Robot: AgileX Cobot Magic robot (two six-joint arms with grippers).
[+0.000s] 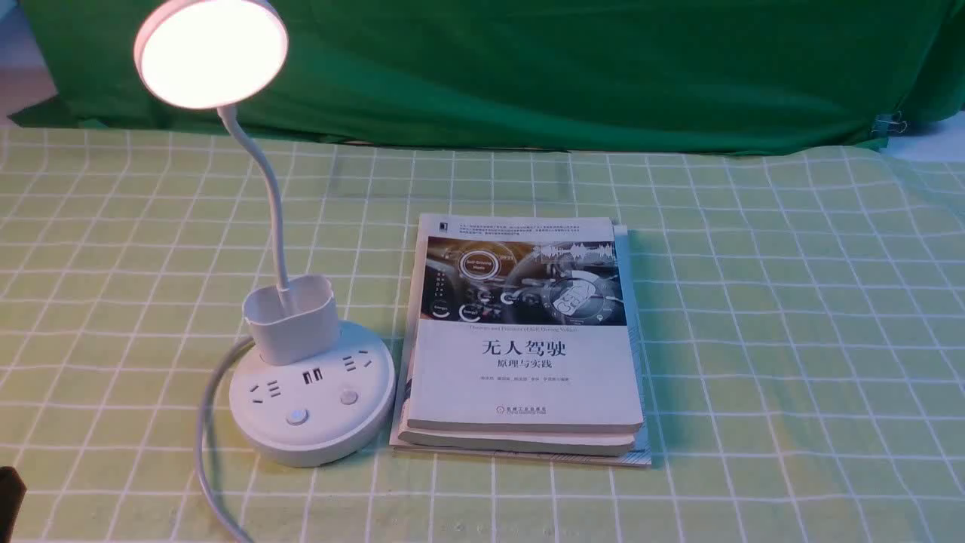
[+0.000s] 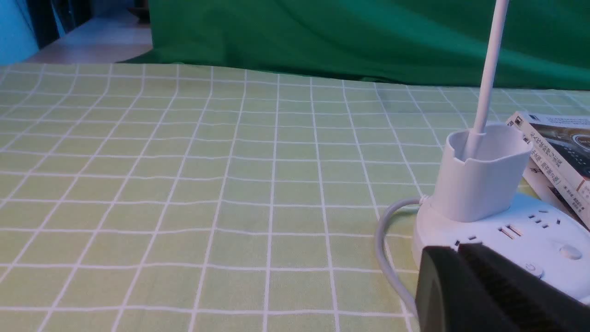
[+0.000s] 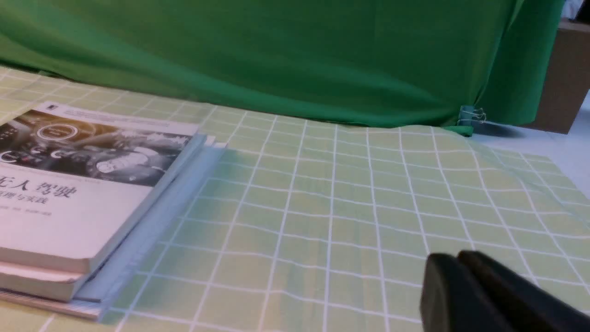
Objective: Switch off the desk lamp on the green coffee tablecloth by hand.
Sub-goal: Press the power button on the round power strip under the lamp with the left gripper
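Left gripper (image 2: 456, 254) is seen closed, empty; desk lamp (image 1: 313, 407) is set just ahead of its fingertips on green coffee tablecloth (image 1: 791, 339), head lit; switch-off not yet done, button press is left; right gripper (image 3: 456, 262) is closed, empty, lamp well apart.

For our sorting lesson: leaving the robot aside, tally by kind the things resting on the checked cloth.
Lamp: 1
Books: 3, stacked, the lowest thin
Total: 4
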